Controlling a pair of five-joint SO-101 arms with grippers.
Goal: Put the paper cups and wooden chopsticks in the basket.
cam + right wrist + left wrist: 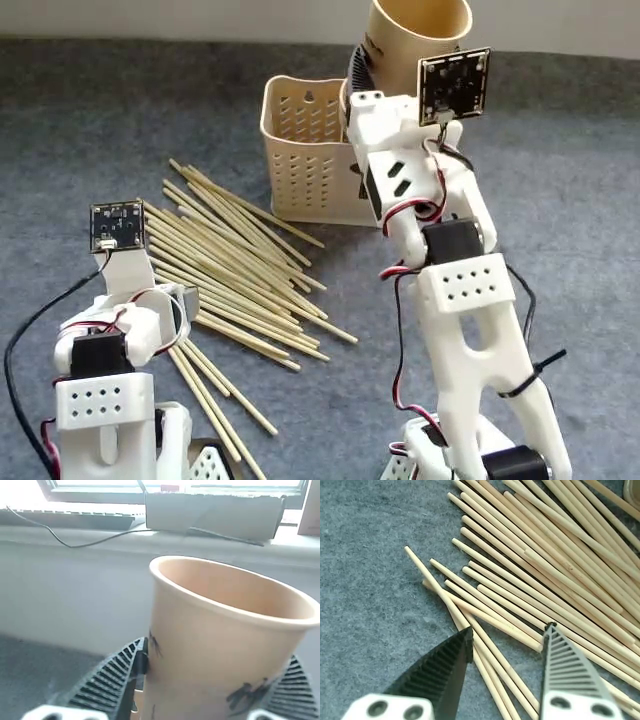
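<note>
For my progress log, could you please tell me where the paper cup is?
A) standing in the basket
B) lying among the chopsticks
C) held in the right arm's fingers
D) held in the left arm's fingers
C: the right arm's fingers clamp the paper cup, held up by the basket.

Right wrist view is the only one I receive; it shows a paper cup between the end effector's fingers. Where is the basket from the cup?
Observer: In the high view the basket stands just left of and below the raised paper cup. Whether the cup is over its opening, I cannot tell.
Operator: And where are the chopsticks?
Observer: The wooden chopsticks lie in a loose pile on the grey cloth, in front of the basket, toward the left.
Operator: How is the other arm?
Observer: The left end effector is open over the ends of the pile.
</note>
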